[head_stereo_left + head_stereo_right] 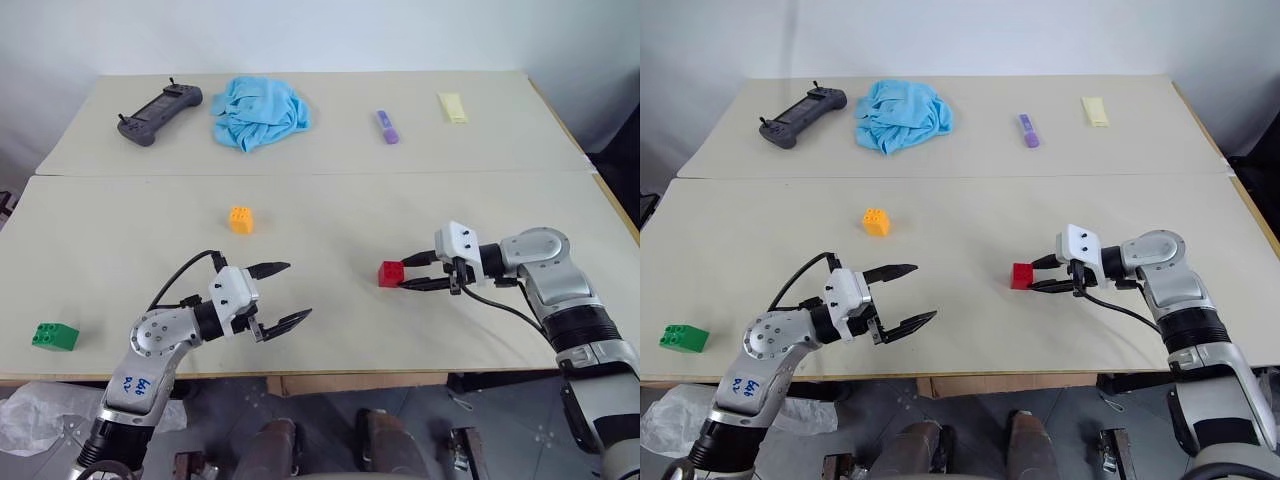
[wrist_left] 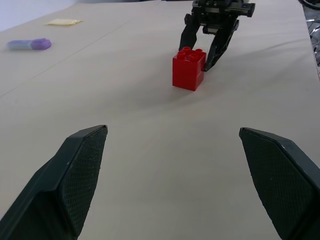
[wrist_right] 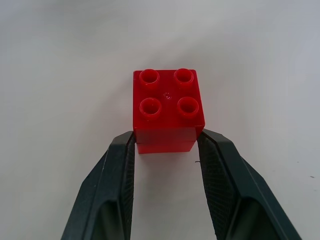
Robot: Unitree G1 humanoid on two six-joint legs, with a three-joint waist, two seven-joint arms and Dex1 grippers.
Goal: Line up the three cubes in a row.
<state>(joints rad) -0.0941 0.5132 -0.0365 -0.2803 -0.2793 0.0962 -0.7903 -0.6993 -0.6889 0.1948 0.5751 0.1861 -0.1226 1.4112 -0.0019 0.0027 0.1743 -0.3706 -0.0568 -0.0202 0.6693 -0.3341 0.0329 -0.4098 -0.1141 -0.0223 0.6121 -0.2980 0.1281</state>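
Red cube (image 3: 167, 110) stands studs-up on the worktop (image 1: 330, 215), pinched at its near end by the right tool (image 1: 415, 271). Orange-yellow cube (image 1: 241, 219) sits mid-worktop; green cube (image 1: 54, 336) lies near the left front edge. Left tool (image 1: 283, 294) hovers with fingers spread wide, holding nothing.

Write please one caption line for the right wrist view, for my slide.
Right gripper fingers closed on the red cube, studs up, on the pale table.
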